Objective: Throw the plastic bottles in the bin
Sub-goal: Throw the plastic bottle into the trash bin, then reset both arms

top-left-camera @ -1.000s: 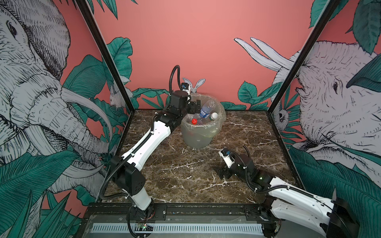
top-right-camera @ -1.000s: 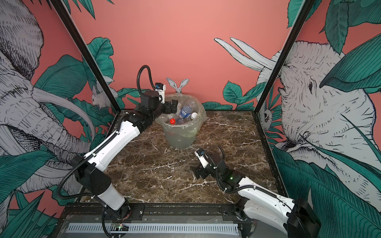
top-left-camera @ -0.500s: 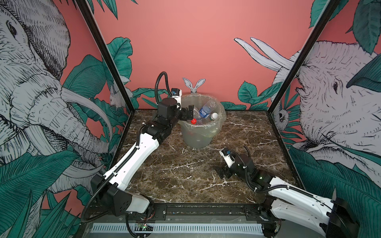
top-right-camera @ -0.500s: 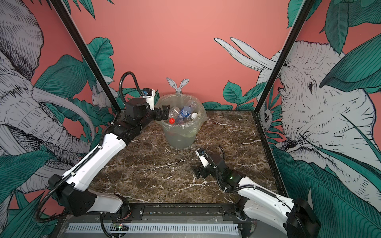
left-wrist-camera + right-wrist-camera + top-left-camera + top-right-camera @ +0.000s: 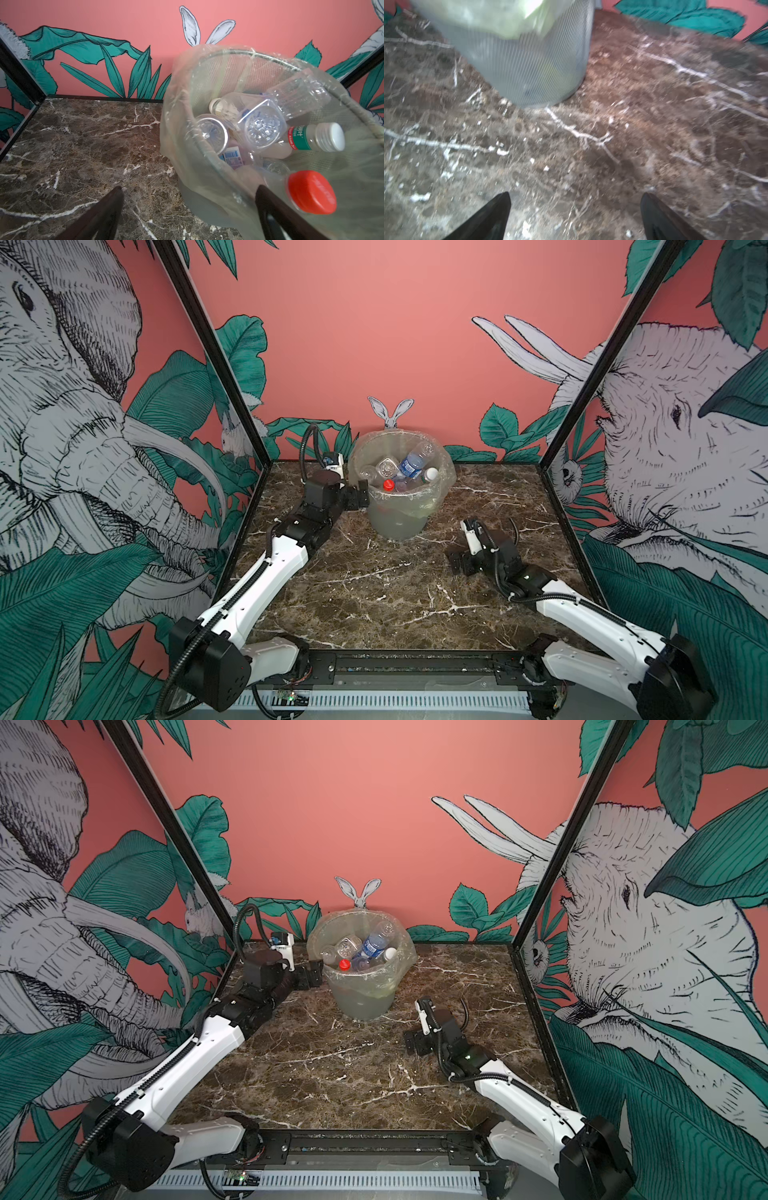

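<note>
in both top views the plastic bottles (image 5: 401, 475) lie heaped inside the bin (image 5: 398, 514), upper middle of the frame, and we see none on the marble tabletop (image 5: 374, 593). our left gripper (image 5: 360, 495) hangs just beside the bin's left rim, jaws spread wide and empty; our right gripper (image 5: 459, 564), right of centre and low over the marble, is likewise agape with nothing between its fingers (image 5: 496, 216). we judge these bottles light, thin-walled and springy — they would dent under a hard squeeze and the smooth clear plastic may slip, so the ribbed mid-body or the neck under the cap looks the safest hold. the bag-lined bin seems light too and could shift if nudged. in the left wrist view, a white-capped bottle (image 5: 315, 137) at right of centre carries a green label with a red band; its white lettering is too small for us to read. a red cap (image 5: 310, 192) sits lower right, and a blue-and-white barcode label (image 5: 231, 155) shows mid-frame — no brand legible.
</note>
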Tool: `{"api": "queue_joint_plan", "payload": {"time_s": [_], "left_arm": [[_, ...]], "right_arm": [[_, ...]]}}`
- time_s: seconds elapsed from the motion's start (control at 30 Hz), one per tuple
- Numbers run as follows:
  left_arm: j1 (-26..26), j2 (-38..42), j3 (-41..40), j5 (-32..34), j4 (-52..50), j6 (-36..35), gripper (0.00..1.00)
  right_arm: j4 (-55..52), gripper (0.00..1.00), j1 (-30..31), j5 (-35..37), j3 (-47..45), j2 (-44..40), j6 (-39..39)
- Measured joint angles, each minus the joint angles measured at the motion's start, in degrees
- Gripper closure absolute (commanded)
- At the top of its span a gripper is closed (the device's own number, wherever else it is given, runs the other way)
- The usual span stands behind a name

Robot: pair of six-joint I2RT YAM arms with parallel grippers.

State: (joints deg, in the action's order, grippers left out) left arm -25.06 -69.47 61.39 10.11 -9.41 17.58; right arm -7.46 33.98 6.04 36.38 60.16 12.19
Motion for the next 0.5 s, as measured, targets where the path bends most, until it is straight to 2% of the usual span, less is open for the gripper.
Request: {"api": "queue_joint_plan", "payload": {"time_s": [0.3,0.5], "left_arm": [[0.50,3.08,-9.60,1.90,-0.83,0.83,0.00],[0.52,8.02,-12.15,4.81,1.29,-1.97,0.00]], "right_arm": [[-3.85,0.01,-12.13,-0.76,5.29,1.25,2.25],[-5.27,0.00,-16.26,-0.76,6.88,2.82,3.08]]}}
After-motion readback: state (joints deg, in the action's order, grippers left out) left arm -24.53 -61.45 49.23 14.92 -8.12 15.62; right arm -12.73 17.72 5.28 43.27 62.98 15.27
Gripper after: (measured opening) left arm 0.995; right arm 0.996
